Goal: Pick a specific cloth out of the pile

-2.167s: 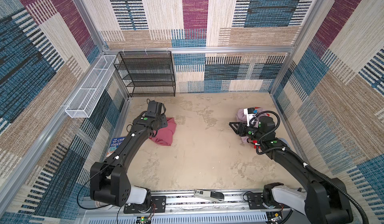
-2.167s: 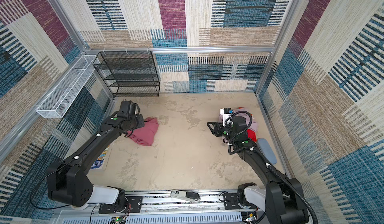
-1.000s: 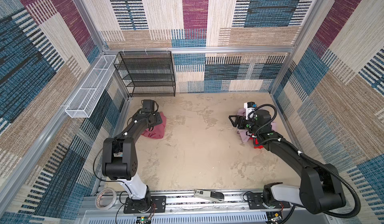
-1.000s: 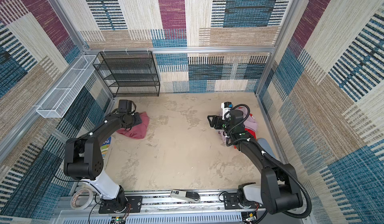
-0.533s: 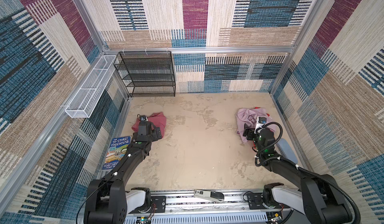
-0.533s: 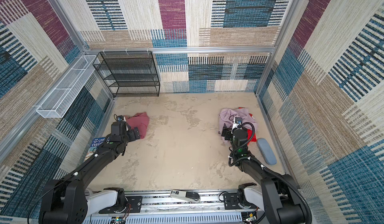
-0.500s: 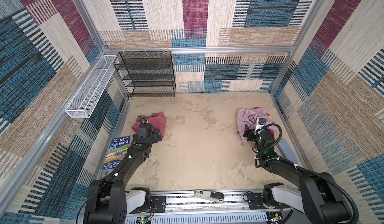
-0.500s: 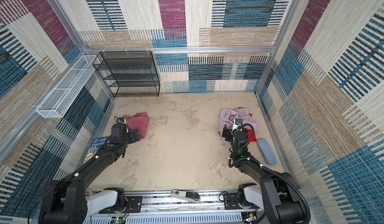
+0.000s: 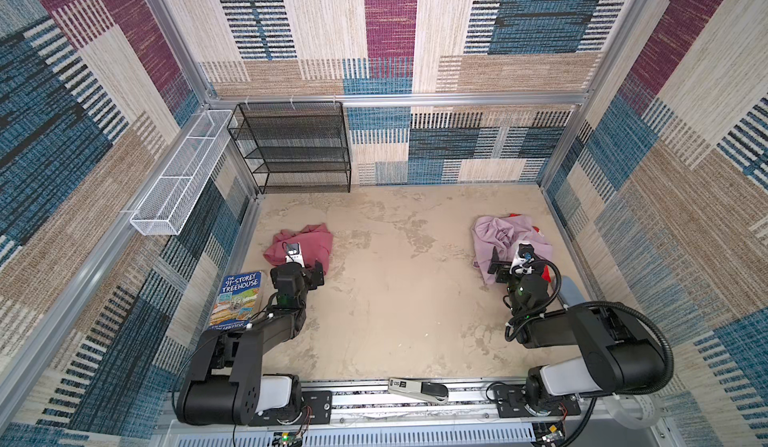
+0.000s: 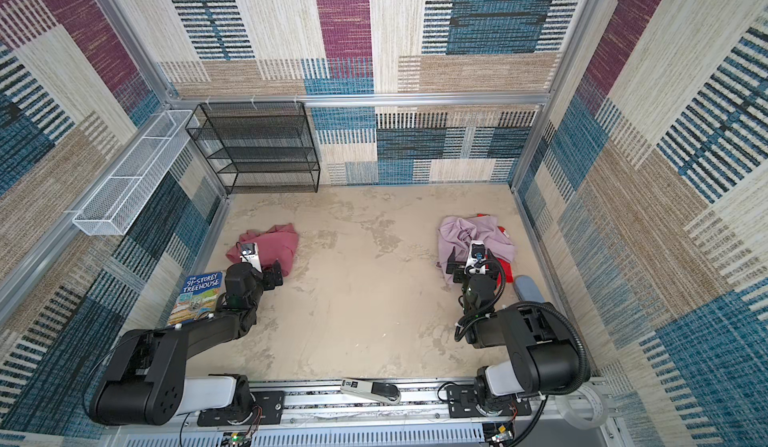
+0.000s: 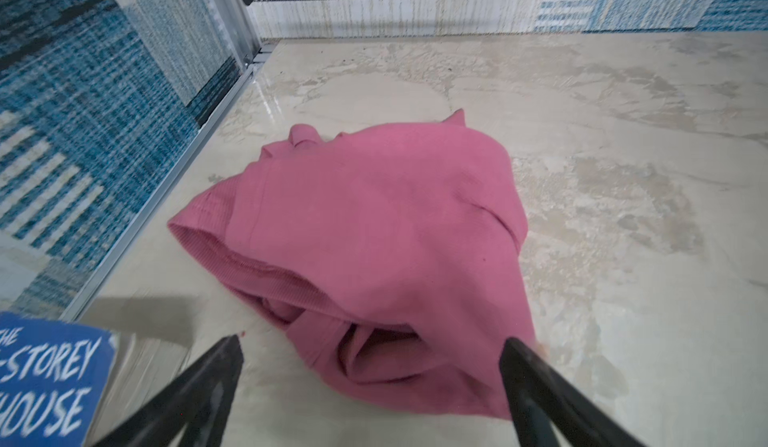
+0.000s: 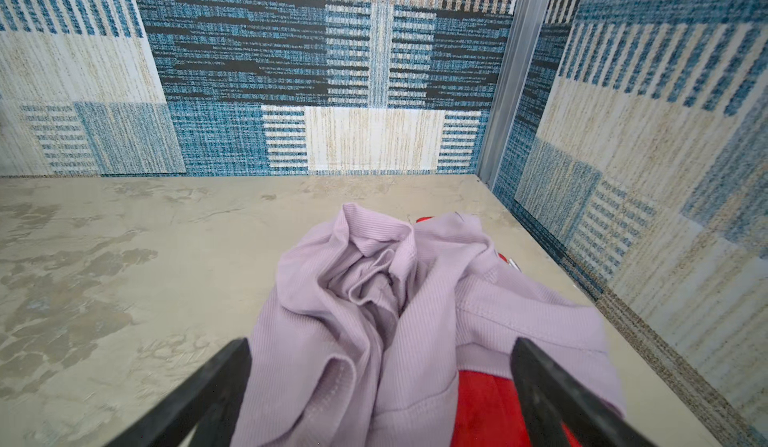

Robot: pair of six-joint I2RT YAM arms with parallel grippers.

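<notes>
The left gripper [image 11: 370, 343] is hovering with its jaws spread wide and nothing between them, low over the near hem of the cloth [image 9: 312, 241]. The cloth is lying crumpled on its own by the left edge of the table [image 9: 395, 308], in front of the black wire rack [image 9: 299, 146] and just beyond the book [image 9: 239, 299]. The right gripper [image 12: 380, 343] is likewise standing wide and empty above the near side of the pile [image 9: 505, 233] at the right edge, where the lilac cloth [image 12: 374, 299] is covering most of the red cloth [image 12: 484, 407].

Cloth and pile are lying well apart, so the picking-out is looking done, and the step in hand is probably getting both arms clear. To do it well, the left arm should be rising before pulling back. In the left wrist view one finger is overlapping the cloth's edge, and I cannot tell whether it is touching. A flat backward drag is therefore risking hooking the hem and towing the soft fabric toward the book. On the right, one finger is crossing the red and lilac folds, so lifting straight up first is looking like the safer way to leave the pile undisturbed.
</notes>
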